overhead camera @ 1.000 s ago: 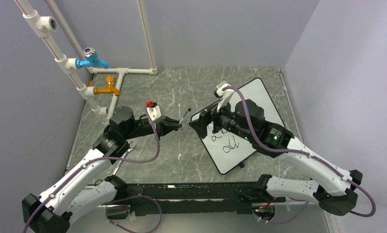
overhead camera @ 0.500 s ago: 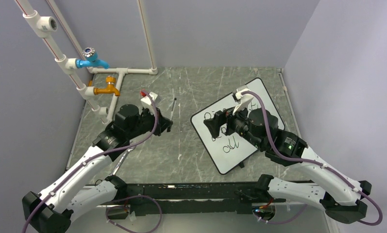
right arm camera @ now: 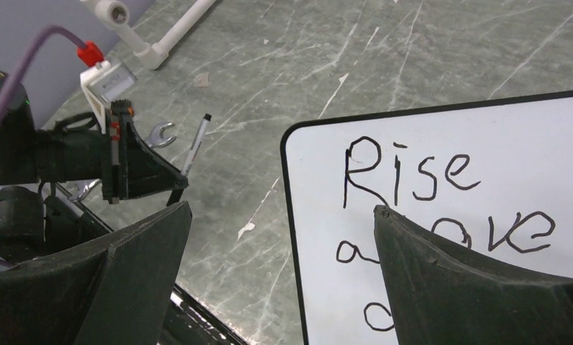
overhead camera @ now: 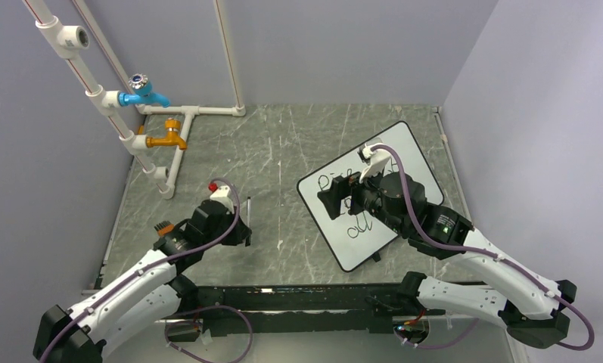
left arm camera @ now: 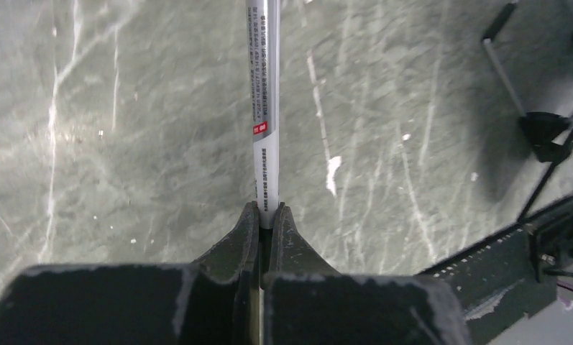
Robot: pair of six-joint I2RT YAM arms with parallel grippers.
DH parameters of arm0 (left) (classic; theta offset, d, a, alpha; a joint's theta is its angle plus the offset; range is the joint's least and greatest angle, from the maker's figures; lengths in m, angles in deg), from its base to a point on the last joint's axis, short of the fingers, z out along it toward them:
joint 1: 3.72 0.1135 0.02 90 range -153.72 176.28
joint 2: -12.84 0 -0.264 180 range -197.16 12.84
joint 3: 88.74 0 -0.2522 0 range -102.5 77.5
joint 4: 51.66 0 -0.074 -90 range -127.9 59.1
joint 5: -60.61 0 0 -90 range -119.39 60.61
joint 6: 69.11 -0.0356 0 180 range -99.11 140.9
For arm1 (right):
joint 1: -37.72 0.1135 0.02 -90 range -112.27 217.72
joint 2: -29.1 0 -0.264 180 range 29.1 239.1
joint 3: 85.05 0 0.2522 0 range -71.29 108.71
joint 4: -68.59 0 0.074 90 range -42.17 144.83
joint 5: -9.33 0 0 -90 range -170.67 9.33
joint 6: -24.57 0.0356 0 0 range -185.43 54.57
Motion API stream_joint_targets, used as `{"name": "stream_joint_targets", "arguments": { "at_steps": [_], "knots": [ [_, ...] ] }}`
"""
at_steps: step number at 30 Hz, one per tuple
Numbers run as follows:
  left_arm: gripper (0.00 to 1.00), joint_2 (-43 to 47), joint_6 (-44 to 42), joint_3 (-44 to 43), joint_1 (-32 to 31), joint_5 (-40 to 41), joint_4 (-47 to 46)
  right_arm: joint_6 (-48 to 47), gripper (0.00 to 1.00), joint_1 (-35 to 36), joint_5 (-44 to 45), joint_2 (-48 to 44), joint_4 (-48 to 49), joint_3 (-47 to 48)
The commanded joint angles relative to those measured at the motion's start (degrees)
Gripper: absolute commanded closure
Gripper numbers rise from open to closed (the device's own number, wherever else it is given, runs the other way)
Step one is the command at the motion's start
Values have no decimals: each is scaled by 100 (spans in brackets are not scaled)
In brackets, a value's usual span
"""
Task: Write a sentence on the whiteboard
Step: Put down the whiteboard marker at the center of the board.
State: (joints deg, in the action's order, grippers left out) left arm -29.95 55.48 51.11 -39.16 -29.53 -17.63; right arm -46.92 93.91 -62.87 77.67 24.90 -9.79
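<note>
Two grippers show, well apart on the grey table [overhead camera: 283, 144]. The whiteboard [overhead camera: 408, 147] lies flat at about 3 o'clock from the table's middle, turned on the diagonal, with one rounded corner pointing to 9 o'clock and another to 6 o'clock. The sentence [right arm camera: 405, 172] is in black marker. "Rise" reads clearly on the top line; the lines below are partly hidden by the right arm. In the top view the written lines run from 8 o'clock up toward 2 o'clock.

The right gripper [overhead camera: 336, 198] hangs over the board's 9 o'clock corner, its fingers spread wide and holding nothing. In the right wrist view one finger [right arm camera: 125, 280] is over bare table and the other [right arm camera: 477, 287] over the lower writing.

The left gripper [overhead camera: 241, 227] sits at about 8 o'clock on the table, clamped narrowly on one end of a silver marker [left arm camera: 263, 86]. The marker's long axis runs nearly straight from 6 to 12 o'clock in the top view, its free black end pointing to 12. A wrench [right arm camera: 157, 133] lies beside the left arm.
</note>
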Motion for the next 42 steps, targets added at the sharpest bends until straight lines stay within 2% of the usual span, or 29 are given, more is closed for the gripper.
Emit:
{"name": "stream_joint_targets", "arguments": {
  "at_steps": [1,8,11,15,19,21,22,27,42],
  "knots": [
    [100,20,663,421,-239,515,-331,145,0,15,94,-66,57,-60],
    [98,-338,865,939,-394,631,-854,241,1,16,163,-224,-104,-217],
    [94,-533,852,969,-433,668,-928,235,0,14,225,-285,-165,-234],
    [76,-773,839,851,-459,712,-843,231,0,14,289,-308,-211,-243],
    [54,-906,809,699,-485,736,-688,229,0,15,312,-314,-260,-271],
    [40,-916,701,601,-489,692,-636,233,0,17,340,-322,-311,-266],
    [38,-916,628,534,-494,698,-567,228,0,16,360,-335,-344,-270],
    [36,-732,335,134,-494,865,-44,267,0,20,434,-436,-463,-324],
    [35,-514,-982,-1774,-492,1275,1462,662,0,16,416,-990,-406,-647]
  ]
}}
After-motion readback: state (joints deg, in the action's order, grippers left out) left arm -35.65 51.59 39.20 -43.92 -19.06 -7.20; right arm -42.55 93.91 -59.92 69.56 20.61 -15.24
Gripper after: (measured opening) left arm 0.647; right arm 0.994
